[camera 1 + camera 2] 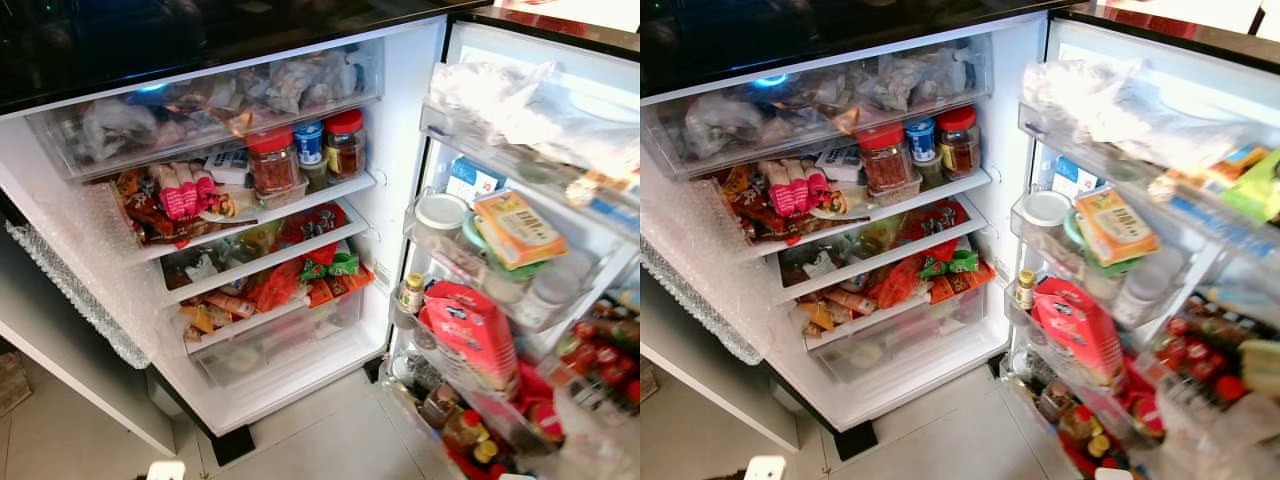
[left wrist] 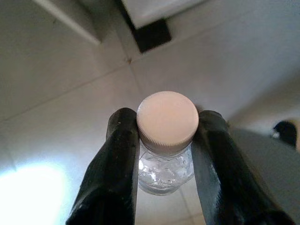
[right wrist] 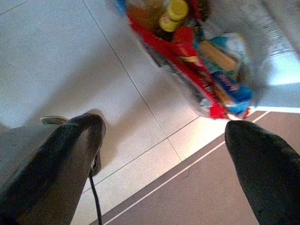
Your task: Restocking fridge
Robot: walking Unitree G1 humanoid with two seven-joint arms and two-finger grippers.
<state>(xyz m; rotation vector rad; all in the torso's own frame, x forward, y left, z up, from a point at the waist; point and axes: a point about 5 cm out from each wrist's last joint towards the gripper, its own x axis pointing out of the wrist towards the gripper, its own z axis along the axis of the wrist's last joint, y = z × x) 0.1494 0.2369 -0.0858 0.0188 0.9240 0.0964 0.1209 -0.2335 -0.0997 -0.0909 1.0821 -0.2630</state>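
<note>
Presently we stand before the open fridge (image 1: 400, 150), its shelves crowded with jars and packets and its door racks (image 1: 520, 290) equally full. We judge the step in hand to be carrying an item to the fridge for stocking. The left pincer (image 2: 164, 140) is held low over the tiled floor (image 2: 56, 93), its two fingers pinching a small clear bottle (image 2: 166, 168) by the sides of its pale screw cap (image 2: 167, 119). The right pincer (image 3: 164, 136) hangs spread and holds nothing, beside the lowest door rack. Next, in our judgement, the left arm must rise and find a free gap on a shelf or door rack; space looks scarce.
</note>
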